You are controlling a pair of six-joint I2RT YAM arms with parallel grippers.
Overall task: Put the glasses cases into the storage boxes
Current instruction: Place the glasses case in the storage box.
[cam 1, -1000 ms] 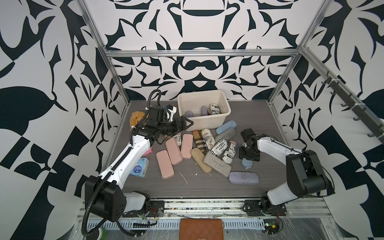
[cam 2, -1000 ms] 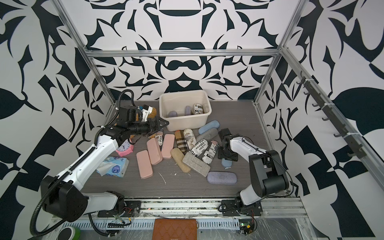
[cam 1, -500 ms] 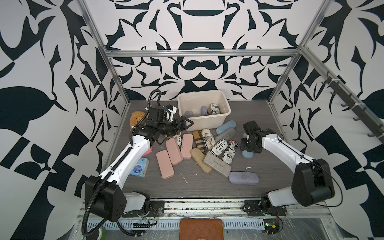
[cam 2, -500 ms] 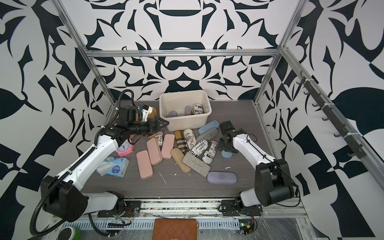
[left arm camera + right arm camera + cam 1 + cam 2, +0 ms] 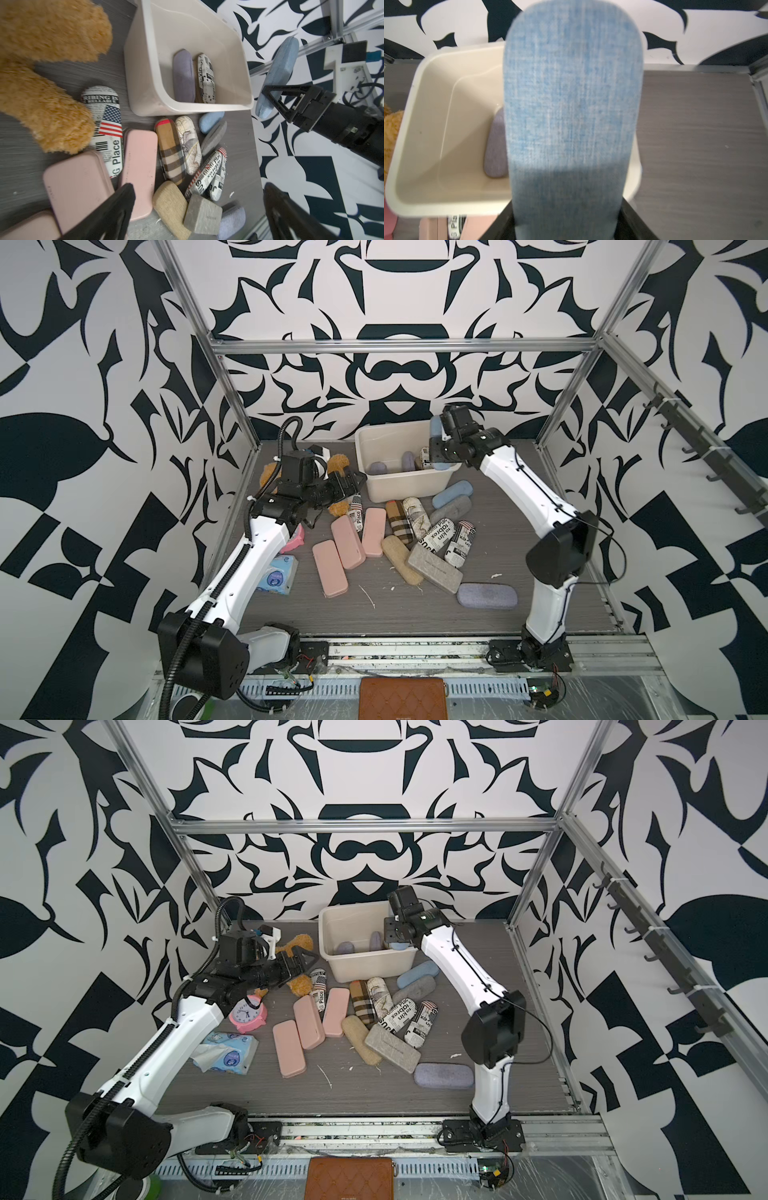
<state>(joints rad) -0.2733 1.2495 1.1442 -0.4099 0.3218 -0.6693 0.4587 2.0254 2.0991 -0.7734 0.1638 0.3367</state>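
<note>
Blue case (image 5: 277, 76) in right hand (image 5: 270, 94), whole in left-wrist view; left hand (image 5: 196, 204) wide.

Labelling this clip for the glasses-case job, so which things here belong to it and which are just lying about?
Belong: cream tub; light blue case in the right gripper; second light blue case; pink cases; newspaper-print cases; plaid case; tan case; grey felt cases; lilac cases.
Lying about: tan plush toy; pink alarm clock; tissue packet; brown quilted wallet.
</note>
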